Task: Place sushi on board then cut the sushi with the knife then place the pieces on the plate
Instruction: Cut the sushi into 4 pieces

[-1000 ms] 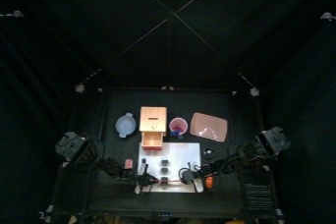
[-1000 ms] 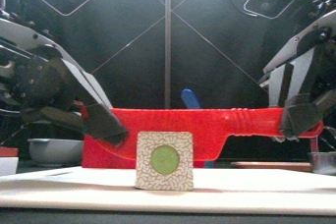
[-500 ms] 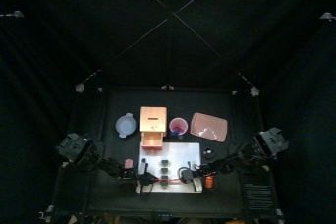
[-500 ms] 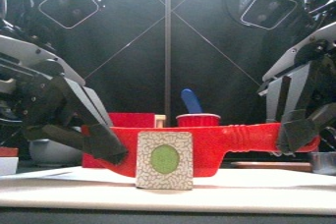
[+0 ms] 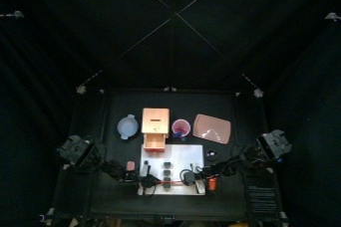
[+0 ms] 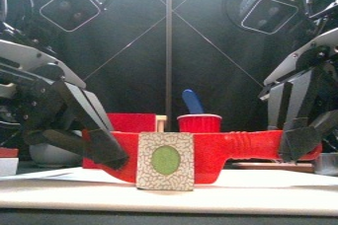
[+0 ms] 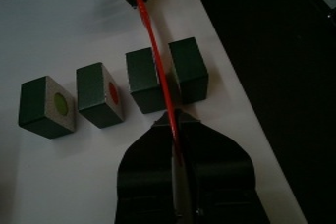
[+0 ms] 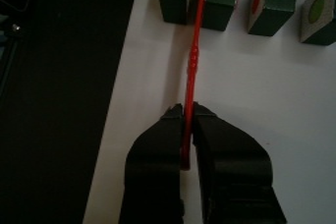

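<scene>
Both claws are clenched on the red knife [image 6: 244, 142], the left claw [image 7: 172, 130] at one end and the right claw [image 8: 192, 120] at the other. The blade spans the white board [image 7: 79, 31] and lies in the gap between two sushi pieces already parted. Two more cut pieces [image 7: 105, 97] stand just beside them in the same row, all on the board. The pink tray [image 5: 210, 126] sits well apart toward the back of the desk, with nothing from the roll on it. The main risk, as I judge it, is uneven pressure: if one claw drops faster than the other, the blade tilts, rides out of the gap and shoves a piece sideways. These pieces stand near the board's edge, so a shove could tip one onto the desk [image 7: 289, 31] or knock it into its neighbours. A thin blade pinched at both ends could also twist or slip out of a claw if the arms pull apart
</scene>
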Action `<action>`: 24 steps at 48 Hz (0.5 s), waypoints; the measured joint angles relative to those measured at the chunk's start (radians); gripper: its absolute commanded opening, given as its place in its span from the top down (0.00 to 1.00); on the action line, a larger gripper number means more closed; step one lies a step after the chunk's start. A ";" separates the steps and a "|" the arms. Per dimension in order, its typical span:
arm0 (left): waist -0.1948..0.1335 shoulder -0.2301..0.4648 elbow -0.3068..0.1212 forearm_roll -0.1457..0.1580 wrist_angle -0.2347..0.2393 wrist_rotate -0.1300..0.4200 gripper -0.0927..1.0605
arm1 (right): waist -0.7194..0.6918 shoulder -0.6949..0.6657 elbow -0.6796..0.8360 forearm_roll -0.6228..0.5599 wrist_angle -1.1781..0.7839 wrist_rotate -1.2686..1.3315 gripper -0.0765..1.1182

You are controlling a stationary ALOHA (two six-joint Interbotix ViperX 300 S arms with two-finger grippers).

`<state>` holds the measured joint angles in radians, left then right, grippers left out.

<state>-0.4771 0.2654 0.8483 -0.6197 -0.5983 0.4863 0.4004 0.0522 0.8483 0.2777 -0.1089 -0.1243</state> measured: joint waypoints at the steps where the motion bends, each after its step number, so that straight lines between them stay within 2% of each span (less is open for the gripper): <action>1: 0.000 -0.002 0.000 0.000 0.000 0.000 0.64 | 0.002 -0.002 -0.002 0.000 0.002 0.000 0.65; 13: 0.002 -0.077 0.003 0.003 0.012 0.003 0.64 | -0.002 -0.061 -0.011 -0.026 0.071 0.002 0.65; 20: 0.009 -0.137 0.012 0.034 0.011 0.003 0.63 | -0.017 -0.129 -0.011 -0.052 0.127 0.002 0.65; 24: 0.028 -0.164 0.018 0.049 0.009 0.003 0.61 | -0.026 -0.164 -0.009 -0.064 0.152 0.002 0.65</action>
<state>-0.4495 0.1012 0.8667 -0.5706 -0.5890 0.4893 0.3743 -0.1120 0.8391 0.2132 0.0430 -0.1227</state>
